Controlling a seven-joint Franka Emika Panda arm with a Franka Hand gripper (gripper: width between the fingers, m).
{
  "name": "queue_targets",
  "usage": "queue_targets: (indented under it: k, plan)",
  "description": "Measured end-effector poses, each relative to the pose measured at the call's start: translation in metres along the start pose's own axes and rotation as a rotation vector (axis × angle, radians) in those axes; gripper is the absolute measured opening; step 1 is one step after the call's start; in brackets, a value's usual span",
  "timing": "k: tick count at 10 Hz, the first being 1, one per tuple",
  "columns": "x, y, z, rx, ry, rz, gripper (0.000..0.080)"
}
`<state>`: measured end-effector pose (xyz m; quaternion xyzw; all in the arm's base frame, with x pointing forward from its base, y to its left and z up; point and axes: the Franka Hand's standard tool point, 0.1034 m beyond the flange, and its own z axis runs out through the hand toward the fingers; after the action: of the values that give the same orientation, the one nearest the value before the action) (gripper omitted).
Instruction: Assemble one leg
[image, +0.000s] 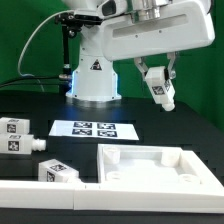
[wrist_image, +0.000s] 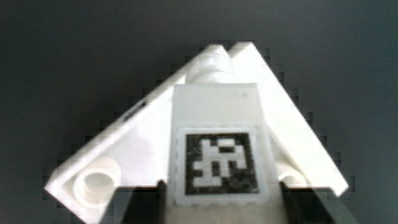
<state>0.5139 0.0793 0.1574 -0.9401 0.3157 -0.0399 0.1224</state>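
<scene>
A stubby, smooth white plastic leg with a black-and-white square tag on one flat face hangs in the air over the matte black table. It sits toward the exterior view's right of the marker board, above the flat white panel. Its long axis tilts, lower end pointing down and to that view's right. The arm reaches down from above, and its gripper has the jaws partly closed, clamped on the leg's upper end.

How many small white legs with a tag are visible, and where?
4. One leg is gripped in the tool above the table. Two lie at the exterior view's left edge. One lies nearer the camera, beside the large white panel. More may be hidden.
</scene>
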Motion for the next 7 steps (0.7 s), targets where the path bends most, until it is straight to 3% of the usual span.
queue_targets:
  k: [2, 4, 5, 7]
  plan:
    - [0.039, 0.003, 0.003, -0.002, 0.087, -0.083, 0.0287]
    - [0.079, -0.029, 0.003, 0.013, 0.167, -0.168, 0.0287]
    - [0.076, -0.043, 0.004, 0.038, 0.256, -0.216, 0.0287]
    - [0.065, -0.046, 0.009, 0.076, 0.362, -0.228, 0.0287]
